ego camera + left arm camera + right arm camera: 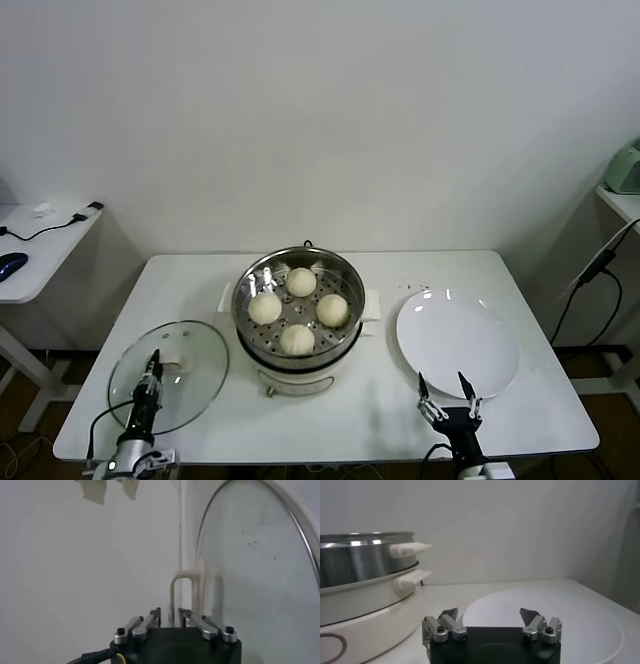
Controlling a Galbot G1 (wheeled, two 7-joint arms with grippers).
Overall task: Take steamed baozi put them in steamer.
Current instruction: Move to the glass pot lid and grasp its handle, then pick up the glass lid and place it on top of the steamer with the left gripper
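The scene is lit evenly and brightly from above, and only soft, short shadows are cast on the white rectangular table [200,280]. Bright highlights are seen on the rim of the round shiny stainless-steel steamer [297,262] and small glints on the flat round white plate [457,343]. Faint reflections are carried by the round glass lid [170,372]. In the left wrist view the lid's glass and its cream handle [182,592] are rendered softly, with a dim, greyish cast. The right wrist view is sharper, with pale streaks of glare along the steamer wall.

Black gripper bodies, silver linkage fingers [448,624] with black screws, black cable.
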